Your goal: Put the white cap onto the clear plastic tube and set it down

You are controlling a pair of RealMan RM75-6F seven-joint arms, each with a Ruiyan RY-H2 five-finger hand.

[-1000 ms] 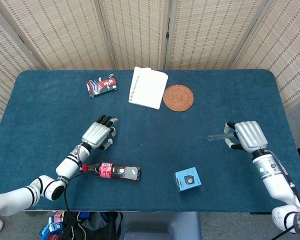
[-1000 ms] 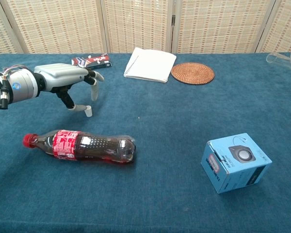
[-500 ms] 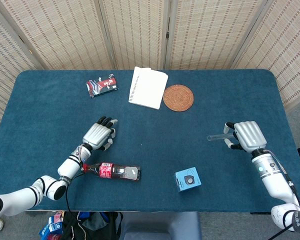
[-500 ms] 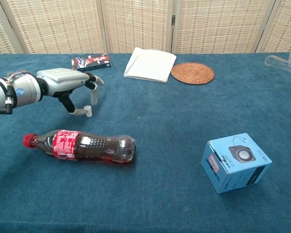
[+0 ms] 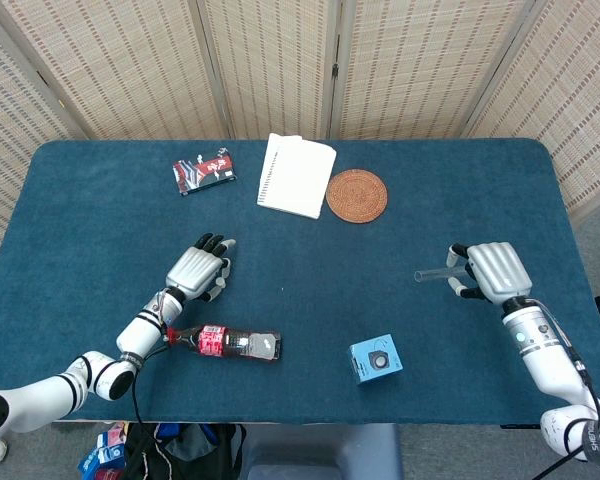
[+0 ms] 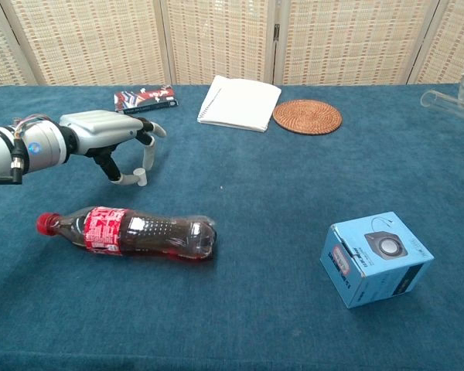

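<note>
Cola bottle (image 6: 127, 232) lying on its side, red-capped, dark liquid inside; blue box (image 6: 376, 259) closed, contents hidden. Clear plastic tube (image 5: 435, 273) held level in the right hand (image 5: 490, 270), fingers curled round its rear end, open mouth pointing toward table centre. Left hand (image 6: 108, 131) empty, just above the blue table (image 5: 310, 320). Notebook (image 5: 297, 174), woven coaster (image 5: 357, 195) and snack packet (image 5: 203, 170) along the far edge; wicker screens (image 5: 280, 60) behind.
</note>
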